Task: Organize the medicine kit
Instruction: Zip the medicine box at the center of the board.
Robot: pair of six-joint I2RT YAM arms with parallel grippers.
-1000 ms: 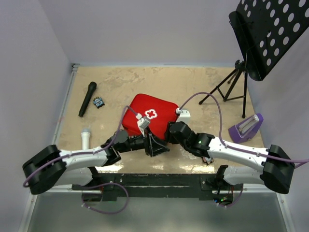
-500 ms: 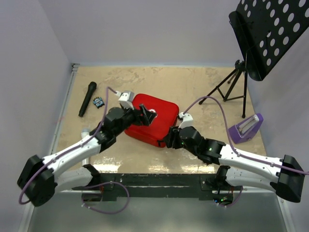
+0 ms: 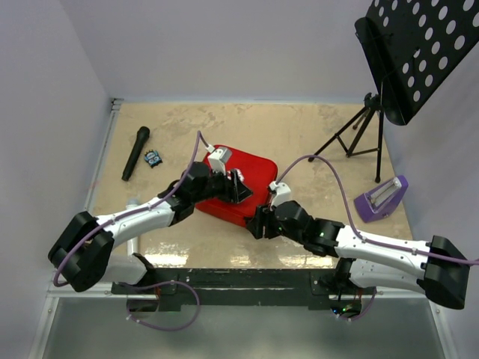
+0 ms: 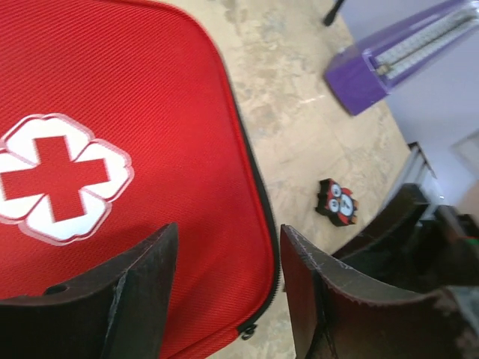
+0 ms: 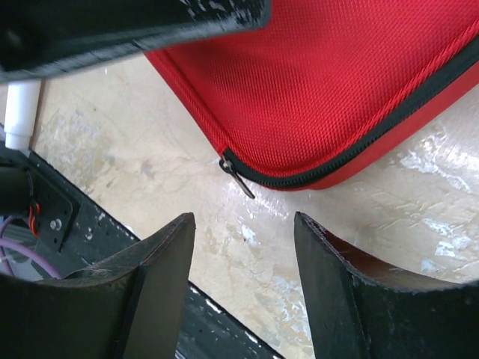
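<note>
The top external camera looks down from above and behind the arm bases across the whole tabletop. Both wrist cameras sit very close over the medicine kit, the left facing its lid, the right its zippered edge. All three views share the kit.

Your medicine kit is a red, rounded-square soft case of woven fabric. It lies flat on the tan table, about midway across and toward the near edge. It sits lid-up, turned at an angle to the table edges. The white cross faces upward; it is a white lobed patch with a red cross inside it. The case is closed, and the black zipper runs shut round the edge between lid and base. The zipper pull sits at a near rounded corner, its small metal tab hanging out toward the table.
</note>
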